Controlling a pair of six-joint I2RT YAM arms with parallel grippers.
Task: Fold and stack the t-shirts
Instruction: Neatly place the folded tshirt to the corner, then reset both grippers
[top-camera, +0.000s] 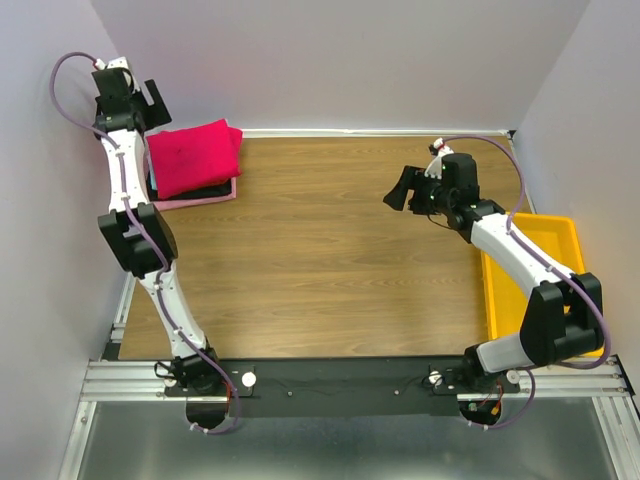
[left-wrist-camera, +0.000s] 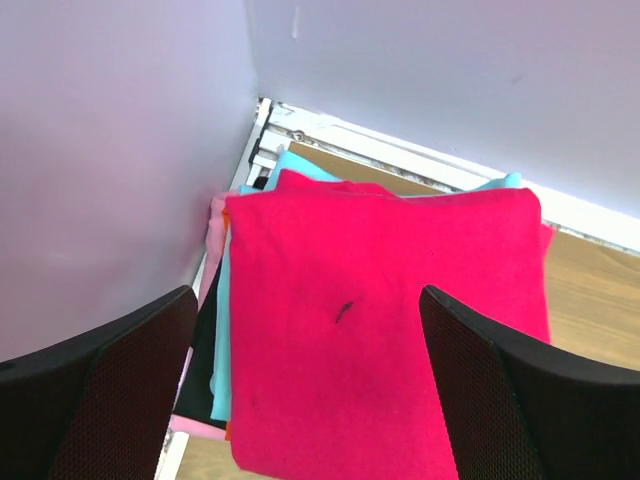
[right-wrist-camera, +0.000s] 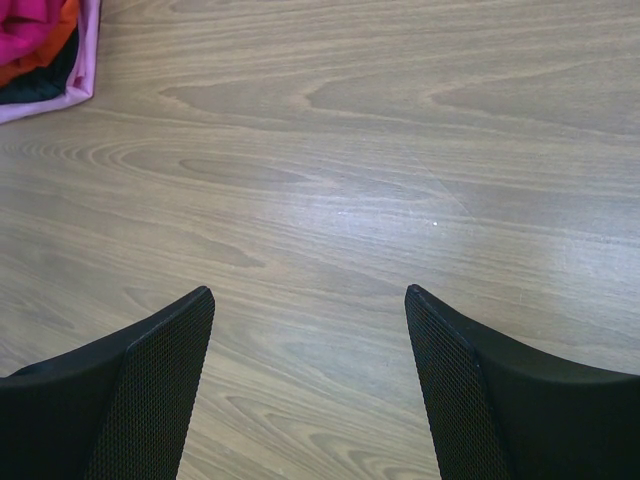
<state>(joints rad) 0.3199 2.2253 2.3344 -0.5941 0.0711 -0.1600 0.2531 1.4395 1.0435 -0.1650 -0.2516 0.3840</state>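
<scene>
A folded crimson t-shirt (top-camera: 194, 156) lies on top of a stack at the table's far left corner. In the left wrist view the crimson shirt (left-wrist-camera: 385, 330) covers cyan (left-wrist-camera: 222, 340), black (left-wrist-camera: 200, 370) and pink (left-wrist-camera: 212, 262) folded shirts below it. My left gripper (top-camera: 150, 103) is open and empty, raised above the stack's far left side; its fingers (left-wrist-camera: 120, 390) frame the crimson shirt. My right gripper (top-camera: 405, 190) is open and empty above bare wood at the right; its fingers (right-wrist-camera: 140, 390) show nothing between them. The stack's corner (right-wrist-camera: 40, 45) shows in the right wrist view.
A yellow plastic bin (top-camera: 530, 275) stands at the table's right edge beneath the right arm. Walls close in on the left, back and right. The wooden tabletop (top-camera: 320, 260) spans the middle.
</scene>
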